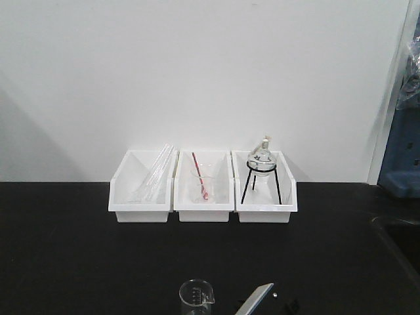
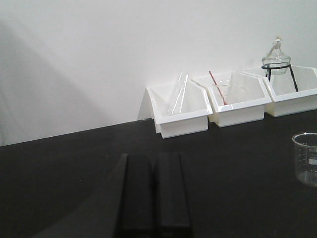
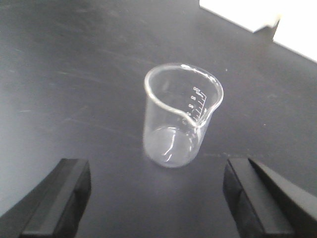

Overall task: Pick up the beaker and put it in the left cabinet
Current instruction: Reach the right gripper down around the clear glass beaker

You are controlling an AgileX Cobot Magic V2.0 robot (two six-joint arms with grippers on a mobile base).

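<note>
The beaker (image 3: 181, 116), a small clear glass cylinder with a spout and printed marks, stands upright on the black tabletop. My right gripper (image 3: 157, 184) is open, its two dark fingers wide apart just short of the beaker, nothing between them. In the front view the beaker (image 1: 196, 298) sits at the bottom edge, with part of my right arm (image 1: 256, 299) beside it. The left gripper (image 2: 154, 157) is shut and empty, well above the bare table, the beaker (image 2: 307, 158) far off to its right. The left cabinet is the left white bin.
Three white bins stand against the back wall: the left bin (image 1: 142, 197) holds glass tubes, the middle one (image 1: 203, 197) a beaker with a red rod, the right one (image 1: 266, 197) a round flask on a black stand. A sink edge (image 1: 397, 230) lies at the right.
</note>
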